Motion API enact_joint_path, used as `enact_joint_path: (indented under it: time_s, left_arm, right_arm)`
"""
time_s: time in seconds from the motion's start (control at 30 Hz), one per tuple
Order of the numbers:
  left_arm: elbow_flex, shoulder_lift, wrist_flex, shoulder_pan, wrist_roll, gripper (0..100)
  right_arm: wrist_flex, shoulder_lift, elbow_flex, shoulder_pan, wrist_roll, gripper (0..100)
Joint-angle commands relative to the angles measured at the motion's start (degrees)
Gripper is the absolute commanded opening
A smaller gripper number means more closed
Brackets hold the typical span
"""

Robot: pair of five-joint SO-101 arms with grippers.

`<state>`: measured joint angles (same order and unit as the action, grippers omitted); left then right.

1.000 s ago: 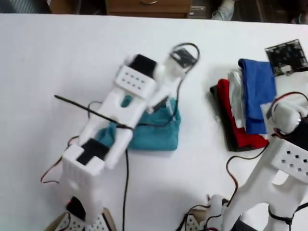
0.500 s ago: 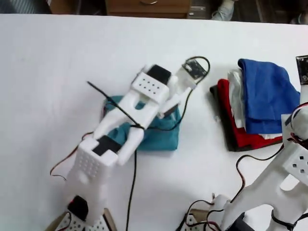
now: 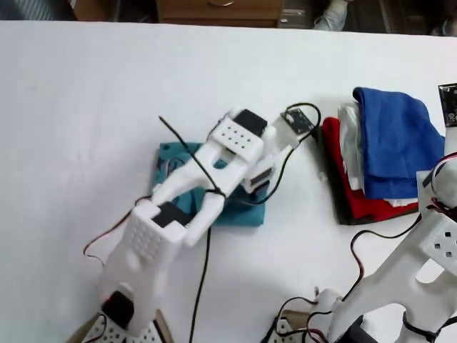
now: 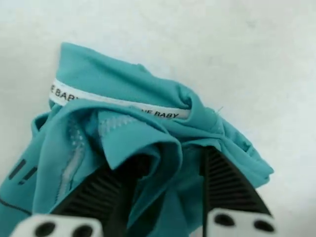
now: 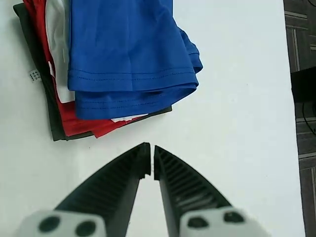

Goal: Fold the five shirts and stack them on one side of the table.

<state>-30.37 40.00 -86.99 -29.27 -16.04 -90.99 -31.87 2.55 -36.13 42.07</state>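
Note:
A folded teal shirt [image 3: 239, 213] lies at the middle of the white table [image 3: 86, 107]. My left gripper [image 3: 258, 187] is down at the shirt's right edge. In the left wrist view the teal shirt [image 4: 123, 89] bunches up between the fingers of that gripper [image 4: 175, 158], which is still open. At the right lies a stack with a blue shirt [image 3: 393, 136] on top, then white [image 3: 350, 143], red [image 3: 343, 179] and black [image 3: 321, 153] ones. My right gripper [image 5: 151, 150] is shut and empty over bare table beside the blue shirt [image 5: 123, 44].
The right arm [image 3: 421, 250] stands at the near right corner, with loose cables [image 3: 357, 250] trailing from it. A black cable [image 3: 203, 271] runs from the left arm to the near edge. Wooden furniture [image 3: 221, 11] stands beyond the far edge. Floor [image 5: 301, 98] shows past the table's right edge.
My left arm has swung right, toward the stack, uncovering the teal shirt's left part. The right arm pulled back off the stack at first, then kept still.

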Motion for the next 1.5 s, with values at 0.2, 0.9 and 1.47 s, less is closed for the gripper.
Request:
enact_joint_path:
  time_s: [0.2, 0.9, 1.47]
  left_arm:
    - [-0.7, -18.0, -3.3, 6.9, 0.2, 21]
    - [8.0, -18.2, -4.9, 24.4, -3.6, 7]
    - [24.0, -18.7, 2.4, 21.4, -3.9, 7]
  right_arm:
    - [-0.2, -1.9, 3.1, -0.1, -0.4, 2.4]
    - [0.2, -1.9, 4.5, 3.6, -0.4, 2.3]
    - [5.8, -1.6, 7.9, 3.6, 0.0, 2.3]
